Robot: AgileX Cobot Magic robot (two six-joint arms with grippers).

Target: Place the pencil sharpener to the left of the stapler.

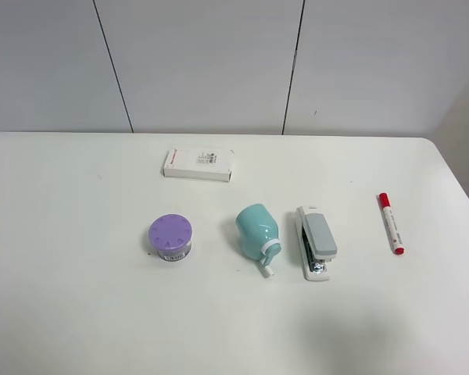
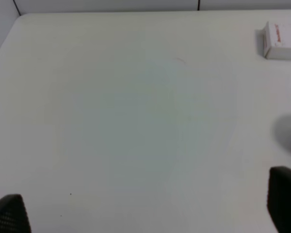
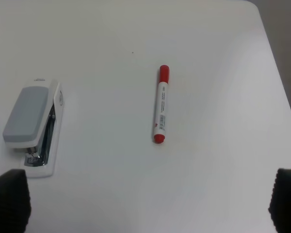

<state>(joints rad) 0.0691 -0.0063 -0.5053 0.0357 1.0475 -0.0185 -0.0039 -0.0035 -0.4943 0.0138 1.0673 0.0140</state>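
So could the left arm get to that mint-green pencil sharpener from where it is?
Probably yes. The pencil sharpener lies in the open, apart from the purple container and the stapler, with nothing above it. The left gripper is open.

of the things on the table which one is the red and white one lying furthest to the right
The marker pen, with red cap and red end, right of the stapler. The pencil sharpener is mint green, the round container purple, the box white.

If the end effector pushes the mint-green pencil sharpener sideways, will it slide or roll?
The pencil sharpener looks rounded and smooth, so it may roll or pivot rather than slide straight. Its small crank handle sticks out and would probably limit rolling. It looks like light plastic.
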